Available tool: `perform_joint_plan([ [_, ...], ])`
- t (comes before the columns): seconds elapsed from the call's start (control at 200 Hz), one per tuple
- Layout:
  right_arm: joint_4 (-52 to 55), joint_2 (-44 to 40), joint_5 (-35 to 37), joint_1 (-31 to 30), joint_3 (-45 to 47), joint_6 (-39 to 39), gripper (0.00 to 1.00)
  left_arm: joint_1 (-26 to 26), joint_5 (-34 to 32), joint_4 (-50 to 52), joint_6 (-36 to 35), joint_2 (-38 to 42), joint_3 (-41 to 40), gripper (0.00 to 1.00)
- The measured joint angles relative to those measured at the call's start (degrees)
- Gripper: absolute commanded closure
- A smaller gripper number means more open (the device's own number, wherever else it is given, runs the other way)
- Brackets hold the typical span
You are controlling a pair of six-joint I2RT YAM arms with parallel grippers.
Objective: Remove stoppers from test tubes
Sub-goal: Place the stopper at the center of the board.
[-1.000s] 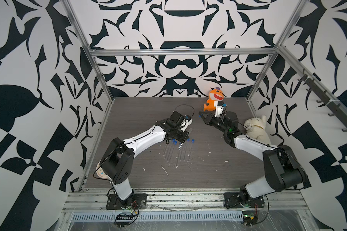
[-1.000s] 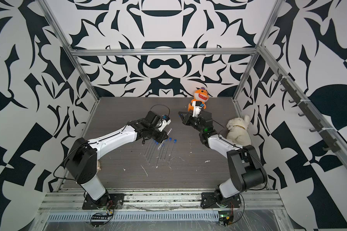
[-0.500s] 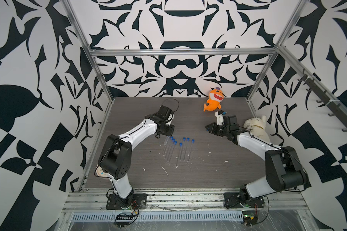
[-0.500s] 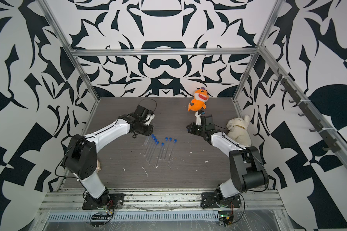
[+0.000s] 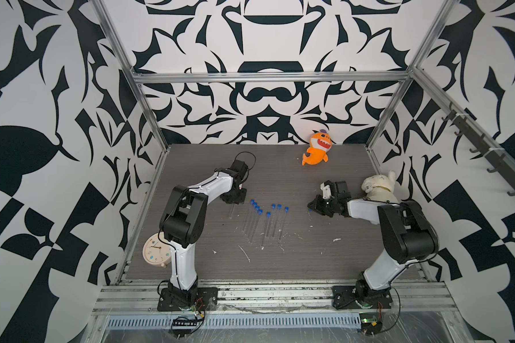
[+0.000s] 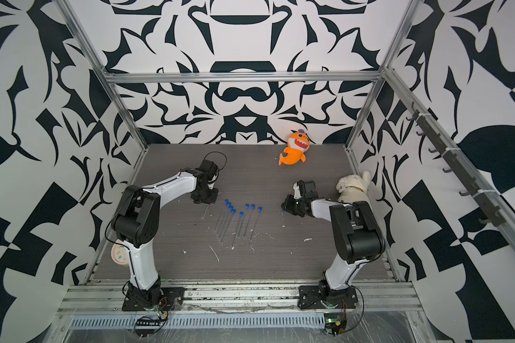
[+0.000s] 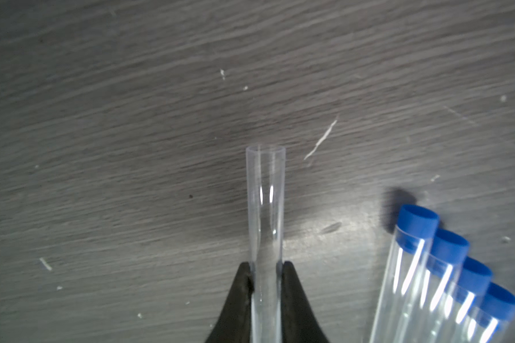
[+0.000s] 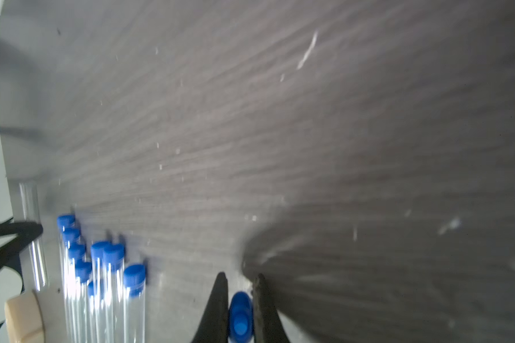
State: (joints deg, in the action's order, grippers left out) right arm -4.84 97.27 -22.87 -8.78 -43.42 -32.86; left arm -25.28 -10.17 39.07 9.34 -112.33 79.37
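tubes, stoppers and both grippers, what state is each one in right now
left gripper: shut on the held tube
held tube: uncapped, mouth open
right gripper: shut on the loose stopper
loose stopper: off any tube, gripped
other eight tubes: lying on the table, side by side
blue stoppers: still on those eight tubes

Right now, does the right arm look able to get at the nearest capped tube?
Probably yes for reach: only bare table lies between the right arm and the nearest capped tube. But its jaws are shut on a blue stopper, so no grasp yet.
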Motion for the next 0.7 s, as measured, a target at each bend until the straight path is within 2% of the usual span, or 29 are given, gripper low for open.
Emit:
perform_joint_plan([
  [0.295,-5.6,1.8,0.6,0.2,0.3,-1.9,0.85,0.0,0.1,-0.7,1.7,-1.4,-0.3,0.9],
  [0.475,-6.0,1.3,2.1,0.2,0.7,-1.9,0.75,0.0,1.3,-1.3,2.2,-1.4,-1.1,0.74],
  [0.705,-4.7,-0.2,4.5,0.2,0.9,-1.7,0.69,0.0,2.5,-2.4,3.1,-1.1,-1.7,0.51],
])
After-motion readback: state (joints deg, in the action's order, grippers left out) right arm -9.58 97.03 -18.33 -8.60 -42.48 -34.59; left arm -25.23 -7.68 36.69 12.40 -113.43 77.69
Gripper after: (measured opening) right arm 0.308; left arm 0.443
